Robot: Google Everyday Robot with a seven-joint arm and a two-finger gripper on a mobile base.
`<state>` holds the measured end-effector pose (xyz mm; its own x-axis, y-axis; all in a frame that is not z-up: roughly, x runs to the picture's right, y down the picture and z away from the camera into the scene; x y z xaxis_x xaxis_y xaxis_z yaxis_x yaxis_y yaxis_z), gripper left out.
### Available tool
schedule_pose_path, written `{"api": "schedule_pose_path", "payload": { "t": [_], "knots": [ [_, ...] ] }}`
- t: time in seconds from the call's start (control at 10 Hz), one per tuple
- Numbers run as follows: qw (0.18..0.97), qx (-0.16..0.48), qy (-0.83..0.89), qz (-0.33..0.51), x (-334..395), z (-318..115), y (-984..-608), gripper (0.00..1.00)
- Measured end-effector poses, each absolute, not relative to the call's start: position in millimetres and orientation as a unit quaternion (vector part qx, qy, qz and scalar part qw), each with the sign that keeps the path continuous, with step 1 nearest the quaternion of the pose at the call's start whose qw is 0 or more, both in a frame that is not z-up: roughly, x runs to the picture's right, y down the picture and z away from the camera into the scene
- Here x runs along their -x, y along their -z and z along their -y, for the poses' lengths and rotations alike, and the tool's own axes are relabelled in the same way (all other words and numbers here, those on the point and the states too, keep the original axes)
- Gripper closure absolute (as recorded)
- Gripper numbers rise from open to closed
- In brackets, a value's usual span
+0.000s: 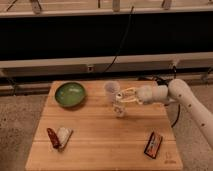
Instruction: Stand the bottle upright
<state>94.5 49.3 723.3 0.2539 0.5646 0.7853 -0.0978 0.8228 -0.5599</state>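
The bottle (119, 109) is a small pale object on the wooden table (100, 150), just right of the table's middle. It looks roughly upright, with its top right at the gripper. My gripper (121, 96) reaches in from the right, directly above the bottle's top and close beside a translucent whitish cup (111, 90).
A green bowl (70, 94) sits at the back left of the table. A red and white snack packet (59, 137) lies at the front left. A dark snack bar (153, 143) lies at the front right. A black cable hangs behind the table.
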Motion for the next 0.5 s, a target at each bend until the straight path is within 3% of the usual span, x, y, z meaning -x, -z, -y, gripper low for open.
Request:
{"api": "schedule_pose_path", "payload": {
  "t": [0.3, 0.5],
  "knots": [
    [0.751, 0.210, -0.226, 0.583, -91.2, -54.3, -729.5, 1.00],
    [0.739, 0.216, -0.236, 0.594, -89.6, -58.6, -733.7, 0.85]
  ]
}}
